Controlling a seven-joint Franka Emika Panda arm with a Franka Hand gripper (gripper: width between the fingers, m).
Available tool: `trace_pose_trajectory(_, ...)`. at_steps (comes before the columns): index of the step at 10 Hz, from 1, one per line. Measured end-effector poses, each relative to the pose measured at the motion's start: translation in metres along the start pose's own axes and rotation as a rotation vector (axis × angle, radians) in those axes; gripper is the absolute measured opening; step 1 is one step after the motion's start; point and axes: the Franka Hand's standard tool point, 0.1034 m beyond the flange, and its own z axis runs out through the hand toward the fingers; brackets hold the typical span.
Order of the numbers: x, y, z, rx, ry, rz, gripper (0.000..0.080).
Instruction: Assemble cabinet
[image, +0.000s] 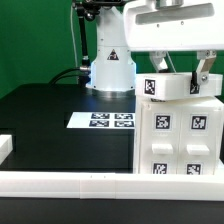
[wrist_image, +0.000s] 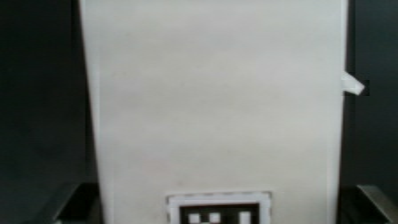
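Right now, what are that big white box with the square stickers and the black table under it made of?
The cabinet looks like matte white plastic, perhaps printed: flat, opaque, no wood grain. Its tags look like printed paper. The table seems covered in dull black sheet or cloth; I can't tell which.

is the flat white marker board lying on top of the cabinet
No. The marker board lies flat on the black table, apart from the cabinet.

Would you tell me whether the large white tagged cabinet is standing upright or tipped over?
Upright: the large white tagged cabinet stands square on the black table, its sides vertical and tags level, with the gripper at its top.
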Motion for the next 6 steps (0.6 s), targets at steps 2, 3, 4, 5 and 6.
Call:
trace_pose_trajectory(2, 0.0000, -0.0001, 0.0002, 0.001, 0.000, 0.130, 0.0554)
trace_pose_trajectory(3, 0.0004, 0.0002, 0.0003, 0.004, -0.005, 0.199, 0.0554)
trace_pose_trajectory(4, 0.0009, 0.0005, 0.0004, 0.015, -0.028, 0.390, 0.0554)
trace_pose_trajectory(5, 0.0011, -0.0003, 0.0005, 0.024, -0.037, 0.523, 0.0554)
trace_pose_trajectory(6, 0.0035, -0.0034, 0.0006, 0.073, -0.048, 0.661, 0.0554)
